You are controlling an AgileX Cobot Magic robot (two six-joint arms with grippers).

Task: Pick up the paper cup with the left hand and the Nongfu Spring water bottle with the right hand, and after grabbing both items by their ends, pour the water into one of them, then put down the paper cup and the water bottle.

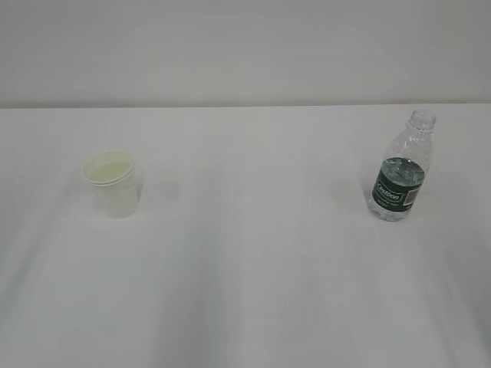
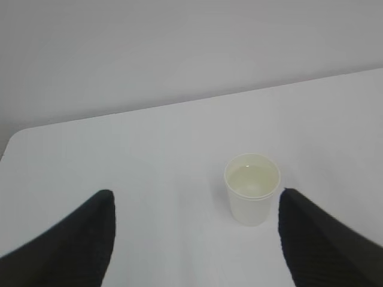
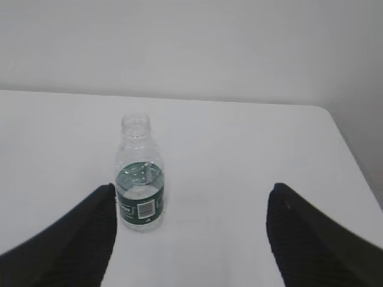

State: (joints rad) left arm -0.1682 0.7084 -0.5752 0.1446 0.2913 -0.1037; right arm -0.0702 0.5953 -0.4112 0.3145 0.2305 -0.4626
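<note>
Both things sit on the white table, well apart — the paper cup on the left, the Nongfu Spring water bottle on the right, upright and uncapped. The cup looks empty, and the bottle seems partly full.

The left hand hangs back from the cup with its jaws spread wide, holding nothing. Same for the right hand — jaws apart, bottle sitting off toward its left finger. That's my worry: the bottle isn't centred, so a straight approach could clip it and tip it over, spilling everywhere. The cup is flimsy too; squeeze hard and it buckles.
</note>
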